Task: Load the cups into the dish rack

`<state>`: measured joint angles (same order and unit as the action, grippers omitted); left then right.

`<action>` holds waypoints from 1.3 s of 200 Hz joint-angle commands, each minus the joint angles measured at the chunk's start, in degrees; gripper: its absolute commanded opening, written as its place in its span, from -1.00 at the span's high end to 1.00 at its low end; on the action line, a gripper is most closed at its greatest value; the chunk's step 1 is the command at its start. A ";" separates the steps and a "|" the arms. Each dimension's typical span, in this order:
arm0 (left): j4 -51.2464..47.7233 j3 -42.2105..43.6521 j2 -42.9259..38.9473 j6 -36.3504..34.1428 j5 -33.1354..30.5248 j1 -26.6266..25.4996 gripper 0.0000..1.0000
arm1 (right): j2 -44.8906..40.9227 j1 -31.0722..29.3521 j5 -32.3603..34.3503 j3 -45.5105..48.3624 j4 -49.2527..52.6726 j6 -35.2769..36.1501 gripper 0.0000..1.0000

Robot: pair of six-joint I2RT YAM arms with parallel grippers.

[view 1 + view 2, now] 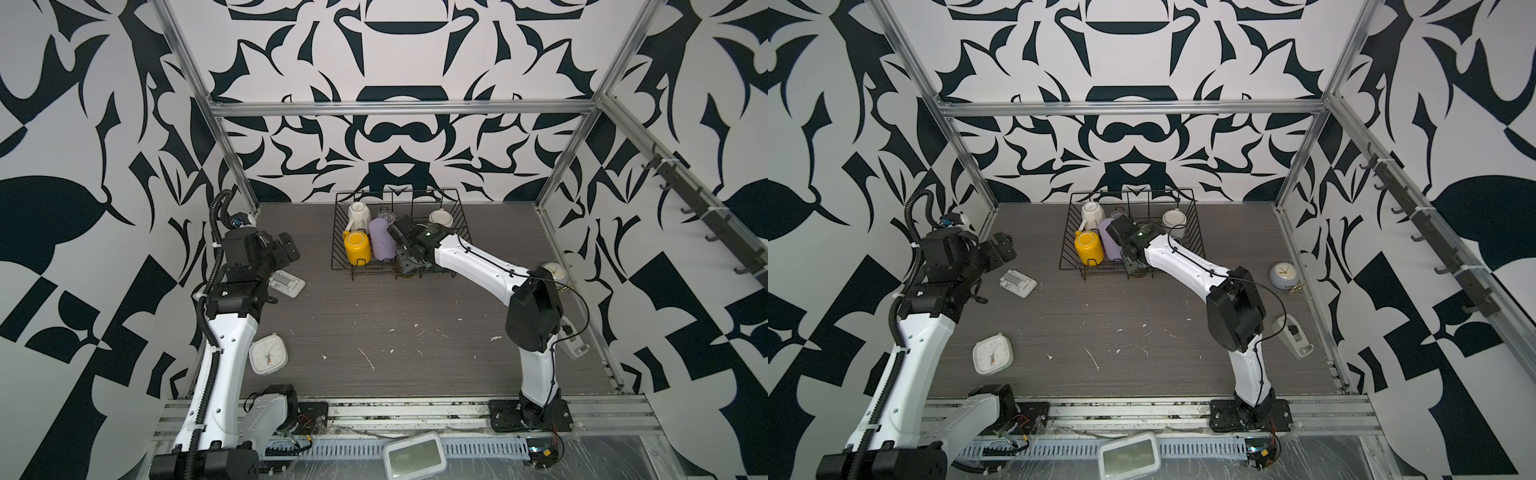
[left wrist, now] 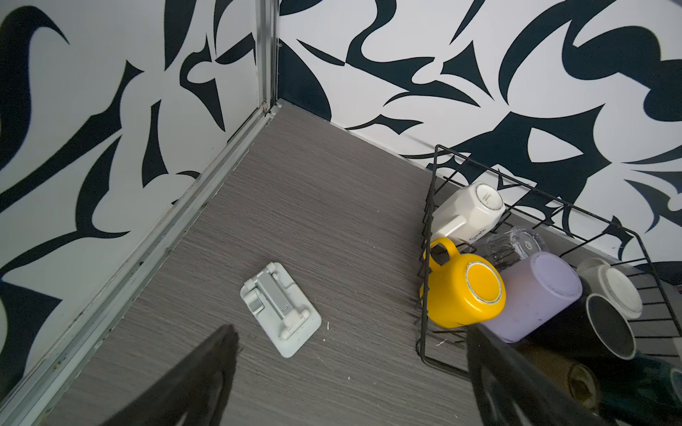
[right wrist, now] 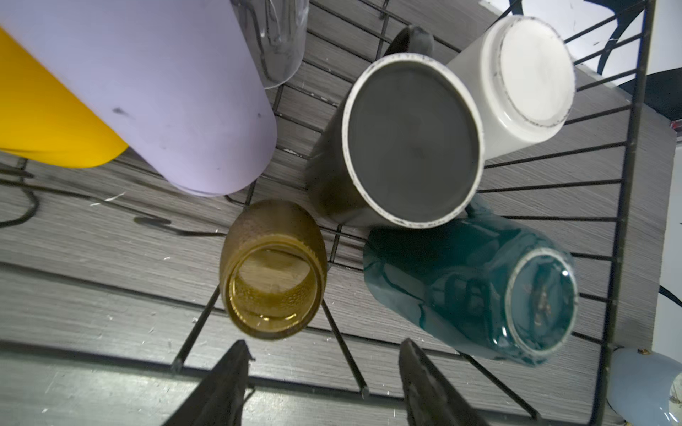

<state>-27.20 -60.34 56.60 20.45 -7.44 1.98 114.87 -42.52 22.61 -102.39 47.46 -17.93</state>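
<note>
The black wire dish rack (image 1: pixel 335 232) stands at the back of the table. Several cups rest in it: a faceted white mug (image 1: pixel 359 212), a yellow mug (image 1: pixel 357 248), a lilac tumbler (image 1: pixel 382 239) and a clear glass (image 2: pixel 516 243). The right wrist view shows a black mug (image 3: pixel 413 144), a white mug (image 3: pixel 524 73), a teal mug (image 3: pixel 472 287) and an amber glass (image 3: pixel 273 269) lying on the wires. My right gripper (image 3: pixel 324 345) hovers over the rack's front, partly open and empty, just short of the amber glass. My left gripper (image 2: pixel 352 332) is open and empty, left of the rack.
A grey folding stand (image 1: pixel 286 283) lies below the left gripper. A white square clock (image 1: pixel 268 355) sits front left, and a pale-blue round clock (image 1: pixel 1283 274) and a tape dispenser (image 1: pixel 1293 336) sit at the right. Metal frame posts edge the table.
</note>
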 commanded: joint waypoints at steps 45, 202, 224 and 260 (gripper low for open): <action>0.63 1.65 -1.27 1.17 1.13 0.84 -0.99 | 0.59 -0.39 3.14 -2.55 -2.09 0.32 -0.34; 0.23 2.14 -1.47 1.62 2.09 2.13 -0.99 | 7.42 0.05 7.25 -6.85 -2.81 0.37 -0.35; 0.23 2.17 -1.45 1.72 2.19 2.19 -0.99 | 8.24 0.29 7.78 -7.51 -2.81 0.50 -0.35; 0.23 2.25 -1.32 1.70 2.43 2.32 -0.99 | 9.31 0.58 9.24 -8.48 -2.81 0.65 -0.35</action>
<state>-27.22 -58.67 55.96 21.47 -5.89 3.97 122.89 -42.35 30.35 -109.51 43.40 -17.78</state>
